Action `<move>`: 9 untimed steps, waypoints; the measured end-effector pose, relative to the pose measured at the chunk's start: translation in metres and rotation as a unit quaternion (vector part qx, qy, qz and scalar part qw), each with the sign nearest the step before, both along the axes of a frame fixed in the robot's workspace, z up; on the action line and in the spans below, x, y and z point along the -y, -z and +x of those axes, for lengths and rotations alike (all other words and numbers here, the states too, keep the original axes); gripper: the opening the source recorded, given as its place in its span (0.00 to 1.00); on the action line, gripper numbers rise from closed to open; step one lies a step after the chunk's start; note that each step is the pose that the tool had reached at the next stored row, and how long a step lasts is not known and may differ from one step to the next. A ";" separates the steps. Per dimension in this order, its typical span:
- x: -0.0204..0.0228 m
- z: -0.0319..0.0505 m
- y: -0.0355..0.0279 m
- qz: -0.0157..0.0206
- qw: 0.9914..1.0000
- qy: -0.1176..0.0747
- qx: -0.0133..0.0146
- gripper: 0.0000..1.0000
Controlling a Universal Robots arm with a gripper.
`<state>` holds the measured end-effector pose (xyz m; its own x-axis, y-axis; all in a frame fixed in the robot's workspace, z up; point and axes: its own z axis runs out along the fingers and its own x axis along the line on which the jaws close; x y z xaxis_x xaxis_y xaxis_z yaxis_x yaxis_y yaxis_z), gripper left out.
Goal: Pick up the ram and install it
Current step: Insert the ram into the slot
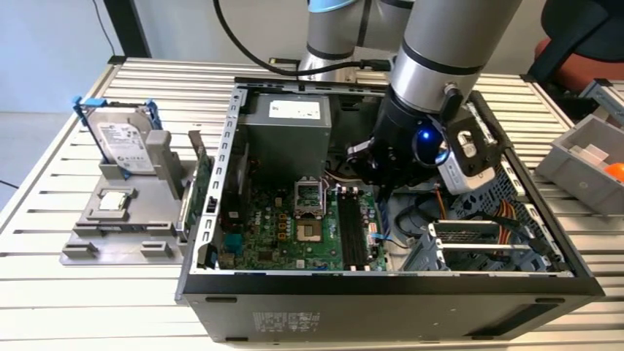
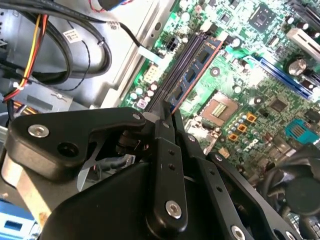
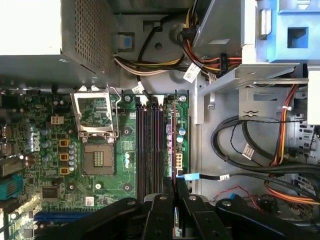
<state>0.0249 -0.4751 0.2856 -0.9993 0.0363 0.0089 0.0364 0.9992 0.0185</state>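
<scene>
The ram (image 2: 197, 65) is a thin dark blue stick with black chips. My gripper (image 2: 167, 117) is shut near the middle of it. The stick stands on edge along the black memory slots (image 3: 150, 150) of the green motherboard (image 1: 283, 234). In the first wrist view the ram (image 3: 170, 145) shows edge-on to the right of the black slots, with the gripper (image 3: 173, 189) near its middle. I cannot tell whether it is pressed into a slot. In the exterior view the gripper (image 1: 375, 175) hangs inside the open computer case (image 1: 390, 281), above the slots.
The processor socket (image 3: 97, 155) lies beside the slots, and the grey power supply (image 1: 288, 128) is behind them. Bundled cables (image 3: 250, 150) and a drive cage fill the case's other side. A hard drive (image 1: 127, 142) on a grey stand and a green expansion card (image 1: 202, 197) are at the exterior view's left.
</scene>
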 end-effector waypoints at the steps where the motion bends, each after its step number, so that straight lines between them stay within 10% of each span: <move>1: 0.0000 0.0000 0.0015 0.000 1.000 0.000 0.000 0.00; 9: 0.0000 0.0001 0.0064 -0.003 1.000 0.000 0.000 0.00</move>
<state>0.0250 -0.4751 0.2792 -0.9993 0.0364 0.0088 0.0365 0.9992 0.0135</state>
